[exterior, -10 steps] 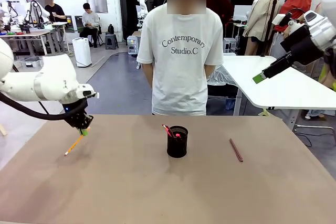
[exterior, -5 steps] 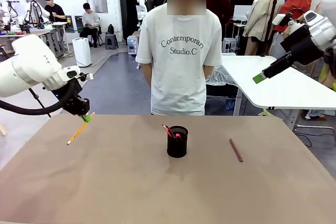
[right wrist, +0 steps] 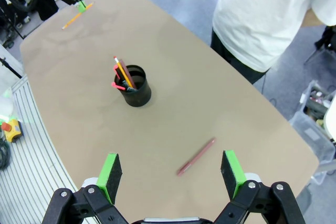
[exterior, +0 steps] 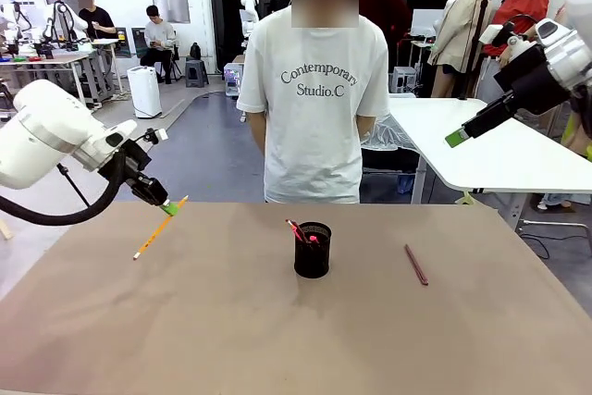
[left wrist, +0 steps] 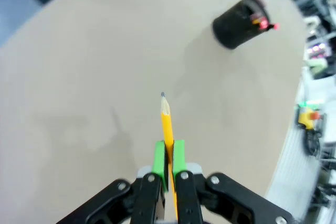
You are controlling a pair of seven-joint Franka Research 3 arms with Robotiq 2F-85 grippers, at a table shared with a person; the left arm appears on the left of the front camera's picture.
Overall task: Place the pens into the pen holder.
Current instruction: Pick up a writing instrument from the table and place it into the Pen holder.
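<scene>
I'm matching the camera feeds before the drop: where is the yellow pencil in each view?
Front view: yellow pencil at left, slanting, clamped in the left gripper.
Left wrist view: yellow pencil at bottom centre, rising from between the green pads.
Right wrist view: yellow pencil at top left, far off.
Shared landmark: the pen holder.

I saw that the pencil (left wrist: 166, 124) was yellow-orange with a pale cone and a dark tip. My left gripper (left wrist: 168, 157) was black with bright green pads. The table (exterior: 231, 339) was a plain tan-brown. The pen holder (exterior: 313, 252) at the middle was black wire mesh, and the pen (exterior: 296, 229) in it showed black and red. On the right, the other pen (exterior: 415, 265) was dark reddish-brown. My right gripper (right wrist: 173, 171) had the same black body and green pads. On the far side, the person's T-shirt (exterior: 319, 136) was white with dark lettering.
</scene>
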